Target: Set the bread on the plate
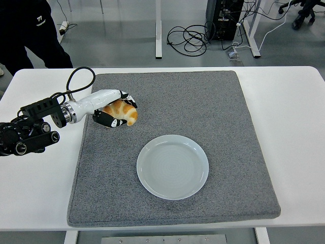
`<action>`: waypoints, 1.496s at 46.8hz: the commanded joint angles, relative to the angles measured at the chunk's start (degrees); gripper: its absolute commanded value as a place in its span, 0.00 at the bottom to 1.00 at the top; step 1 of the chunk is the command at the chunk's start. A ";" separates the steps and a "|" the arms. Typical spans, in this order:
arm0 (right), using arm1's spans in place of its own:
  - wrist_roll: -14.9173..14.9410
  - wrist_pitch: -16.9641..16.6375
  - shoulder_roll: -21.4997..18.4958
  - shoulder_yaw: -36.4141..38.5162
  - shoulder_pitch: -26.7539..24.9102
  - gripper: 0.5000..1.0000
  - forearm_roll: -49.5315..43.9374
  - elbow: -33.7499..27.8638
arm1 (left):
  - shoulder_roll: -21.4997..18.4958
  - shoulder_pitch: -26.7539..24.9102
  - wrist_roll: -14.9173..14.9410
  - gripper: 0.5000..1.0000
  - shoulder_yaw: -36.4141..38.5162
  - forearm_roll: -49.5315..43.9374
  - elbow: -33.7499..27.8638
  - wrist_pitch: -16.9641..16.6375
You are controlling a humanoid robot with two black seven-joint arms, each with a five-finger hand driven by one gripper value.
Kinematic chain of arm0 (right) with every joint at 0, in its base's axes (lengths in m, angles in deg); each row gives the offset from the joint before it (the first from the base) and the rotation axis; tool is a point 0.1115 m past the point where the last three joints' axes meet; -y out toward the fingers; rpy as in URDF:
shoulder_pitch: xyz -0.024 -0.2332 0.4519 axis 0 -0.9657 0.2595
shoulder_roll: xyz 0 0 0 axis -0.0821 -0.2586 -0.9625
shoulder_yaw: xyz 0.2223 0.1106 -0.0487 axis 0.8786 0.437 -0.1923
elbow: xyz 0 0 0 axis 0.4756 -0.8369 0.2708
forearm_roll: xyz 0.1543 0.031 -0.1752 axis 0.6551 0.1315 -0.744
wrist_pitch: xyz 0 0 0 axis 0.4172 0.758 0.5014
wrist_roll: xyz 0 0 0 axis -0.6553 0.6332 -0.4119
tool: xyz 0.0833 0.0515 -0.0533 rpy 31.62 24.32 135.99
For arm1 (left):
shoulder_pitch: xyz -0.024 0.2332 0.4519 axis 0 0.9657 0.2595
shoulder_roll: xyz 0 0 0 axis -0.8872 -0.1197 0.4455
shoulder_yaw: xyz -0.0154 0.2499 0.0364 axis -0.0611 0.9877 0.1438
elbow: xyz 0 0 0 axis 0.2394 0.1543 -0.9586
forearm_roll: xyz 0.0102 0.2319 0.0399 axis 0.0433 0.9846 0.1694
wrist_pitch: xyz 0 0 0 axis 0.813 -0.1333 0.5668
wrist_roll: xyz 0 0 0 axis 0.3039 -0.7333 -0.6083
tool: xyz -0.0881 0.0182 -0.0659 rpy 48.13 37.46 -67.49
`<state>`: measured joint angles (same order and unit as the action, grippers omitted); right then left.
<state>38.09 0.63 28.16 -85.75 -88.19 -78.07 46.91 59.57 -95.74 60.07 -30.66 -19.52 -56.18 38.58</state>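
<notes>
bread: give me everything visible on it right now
The bread is a small golden-brown roll, croissant-like, with paler stripes across a glossy crust. It sits over the grey mat near the mat's left side, up and left of the empty pale plate and clear of it. The left hand wraps it: white fingers curl over its top and black-tipped ones press from below. Only its right part shows. Whether it is lifted off the mat cannot be told.
</notes>
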 commanded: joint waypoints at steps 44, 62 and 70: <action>0.00 -0.01 0.00 0.09 0.00 1.00 0.00 0.08 | -0.73 -18.92 3.72 0.00 -0.09 -4.42 -15.10 10.95; 0.00 -0.01 0.00 0.09 0.00 1.00 0.00 0.08 | -1.08 -23.84 6.54 0.00 0.09 -4.33 -24.95 11.48; 0.00 -0.01 0.00 0.09 0.00 1.00 0.00 0.08 | -0.82 -23.84 7.33 0.00 0.62 -3.54 -29.08 11.39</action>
<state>38.08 0.63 28.16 -85.66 -88.20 -78.07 47.00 58.60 -119.73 67.29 -30.24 -23.41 -84.22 50.03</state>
